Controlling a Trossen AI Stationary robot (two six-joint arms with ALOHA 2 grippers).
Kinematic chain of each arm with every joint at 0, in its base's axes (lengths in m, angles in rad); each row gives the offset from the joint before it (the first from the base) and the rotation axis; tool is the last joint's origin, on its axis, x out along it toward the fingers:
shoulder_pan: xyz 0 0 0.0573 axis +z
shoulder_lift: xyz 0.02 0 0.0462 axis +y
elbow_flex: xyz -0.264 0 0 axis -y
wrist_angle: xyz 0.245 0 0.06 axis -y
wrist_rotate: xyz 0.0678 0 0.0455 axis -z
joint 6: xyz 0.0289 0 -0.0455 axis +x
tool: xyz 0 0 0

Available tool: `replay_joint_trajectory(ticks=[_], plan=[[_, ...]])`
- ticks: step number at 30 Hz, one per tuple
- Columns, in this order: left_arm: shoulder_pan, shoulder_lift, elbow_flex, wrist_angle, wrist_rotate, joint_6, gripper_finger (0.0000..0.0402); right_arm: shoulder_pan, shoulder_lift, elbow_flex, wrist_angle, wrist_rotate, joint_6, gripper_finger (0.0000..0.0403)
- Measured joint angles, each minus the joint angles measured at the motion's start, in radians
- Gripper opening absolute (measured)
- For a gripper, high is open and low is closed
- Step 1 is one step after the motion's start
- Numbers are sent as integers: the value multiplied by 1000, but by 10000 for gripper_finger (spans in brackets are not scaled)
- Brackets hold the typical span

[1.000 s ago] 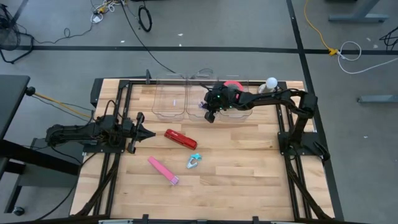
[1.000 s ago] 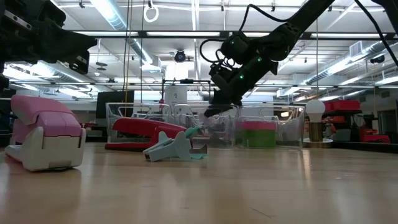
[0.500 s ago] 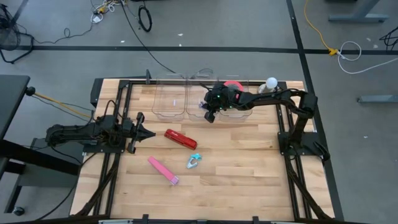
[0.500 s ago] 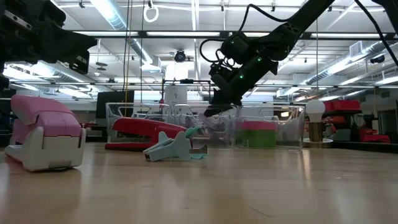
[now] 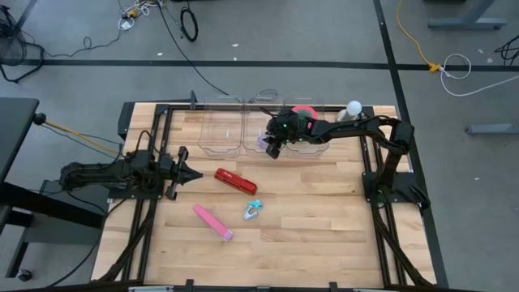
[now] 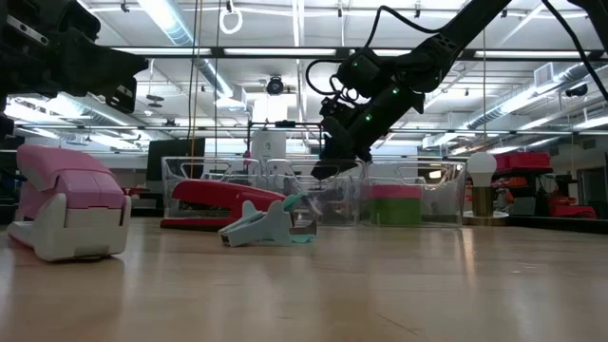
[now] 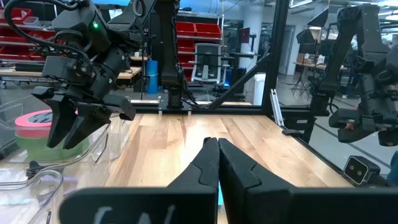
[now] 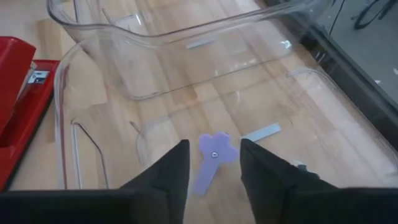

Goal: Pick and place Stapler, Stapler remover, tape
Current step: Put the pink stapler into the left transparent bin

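Note:
A purple staple remover (image 8: 213, 157) lies flat on the floor of the middle clear bin (image 5: 263, 130). My right gripper (image 8: 213, 143) hangs open and empty above it, over the bin's near rim (image 5: 272, 148). The red roll of tape sits on the green roll (image 6: 394, 202) in the right bin (image 5: 312, 134). A red stapler (image 5: 235, 181), a pink stapler (image 5: 213, 221) and a teal staple remover (image 5: 253, 210) lie on the table. My left gripper (image 5: 195, 174) is shut and empty near the table's left side.
A third clear bin (image 5: 220, 130) stands to the left of the middle one along the far edge. A white light bulb (image 5: 353, 108) stands at the far right. Bare wood lies at the table's near right.

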Motion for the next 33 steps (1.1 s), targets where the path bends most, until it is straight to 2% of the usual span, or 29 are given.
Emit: replay_joint_trajectory(ticks=[6,19,33], plan=[[0,0,0,0,0,0,3,1,-13,-1,35,-5,-3,169],[0,0,0,0,0,0,3,30,-170,88,-6,0,-86,171],[0,0,0,0,0,0,3,177,-218,100,-128,-3,-104,172]])
